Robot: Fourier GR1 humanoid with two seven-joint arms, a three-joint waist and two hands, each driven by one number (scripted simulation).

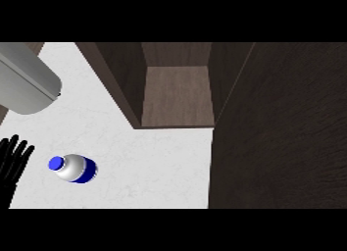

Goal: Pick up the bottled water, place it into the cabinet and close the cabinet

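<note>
Left hand (pixel 6 169) shows at the left edge, fingers straight and spread, holding nothing. Bottled water (pixel 75 169) is on the white counter (pixel 155 162) just beside it, near the open cabinet (pixel 176 93).

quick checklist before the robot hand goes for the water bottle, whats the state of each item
1. Bottled water in view on the white counter: ok.
2. Blue cap on the bottle: ok.
3. Left robot hand ready: ok, fingers straight, beside the bottle at the view's left edge, not touching it.
4. Cabinet open: ok, its inner shelf shows.
5. Way from bottle to cabinet: ok, nothing shows on the counter between them.
6. Right robot hand out of the way: cannot tell, it is not in view.
</note>
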